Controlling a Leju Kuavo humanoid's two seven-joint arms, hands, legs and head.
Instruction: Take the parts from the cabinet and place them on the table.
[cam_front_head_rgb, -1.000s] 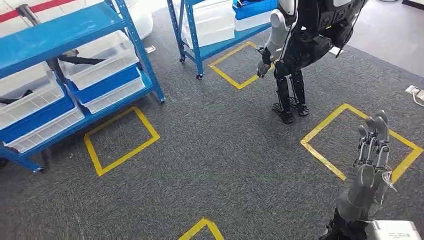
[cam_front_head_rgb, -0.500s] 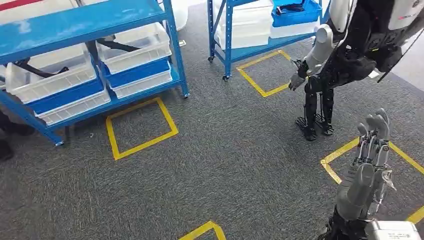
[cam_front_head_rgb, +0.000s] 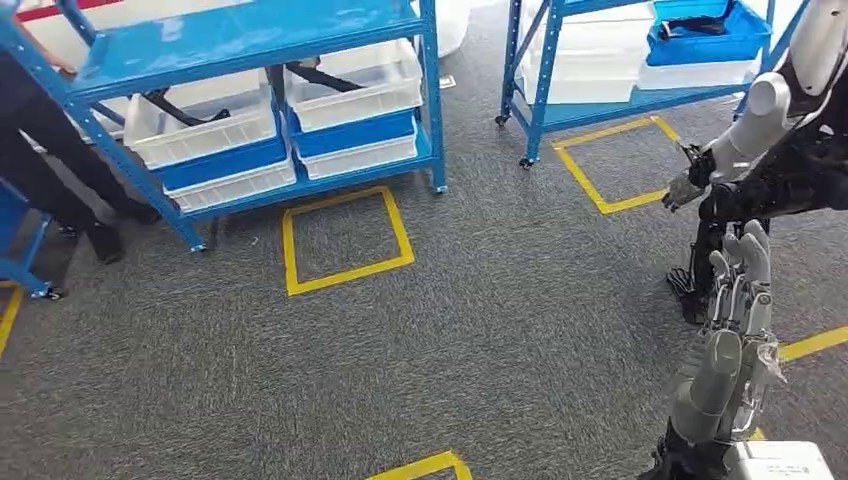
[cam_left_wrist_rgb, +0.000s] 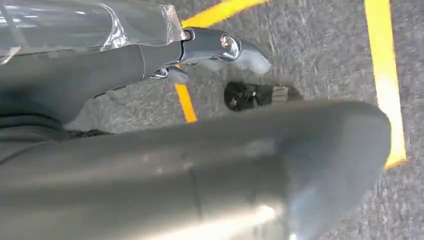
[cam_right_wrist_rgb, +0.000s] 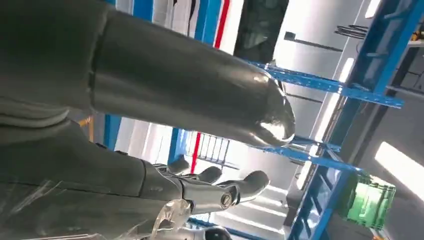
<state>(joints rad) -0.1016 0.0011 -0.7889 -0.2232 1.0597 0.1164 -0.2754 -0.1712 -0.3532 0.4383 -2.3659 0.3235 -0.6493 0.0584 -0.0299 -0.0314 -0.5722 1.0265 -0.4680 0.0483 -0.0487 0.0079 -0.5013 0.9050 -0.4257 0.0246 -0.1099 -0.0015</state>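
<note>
Standing off on the grey carpet, the robot is at the approach step as I judge it: nothing is in hand yet and the blue metal shelving cabinet (cam_front_head_rgb: 250, 40) is well apart from it, across a stretch of floor marked with a yellow taped square (cam_front_head_rgb: 345, 238). Its right hand (cam_front_head_rgb: 738, 300) is raised with the fingers straight and apart, holding nothing; the right wrist view shows the same spread fingers (cam_right_wrist_rgb: 220, 192) against blue racking. The left hand (cam_left_wrist_rgb: 200, 50) hangs over the carpet, its fingers reaching out with nothing visibly in them, though the thick grey thumb (cam_left_wrist_rgb: 210, 165) hides a good deal. The parts seem to be the dark objects lying in the white plastic bins (cam_front_head_rgb: 205, 128) on the cabinet's lower shelf, above the blue bins (cam_front_head_rgb: 355, 132); they are too small to make out properly. The next move calls for closing on that yellow square and squaring up to the shelf before any reach. A second humanoid robot (cam_front_head_rgb: 775, 150) stands just beside the raised hand, cut off at the edge, and a person's dark trouser legs (cam_front_head_rgb: 50, 165) show behind the cabinet frame. I see no table here.
</note>
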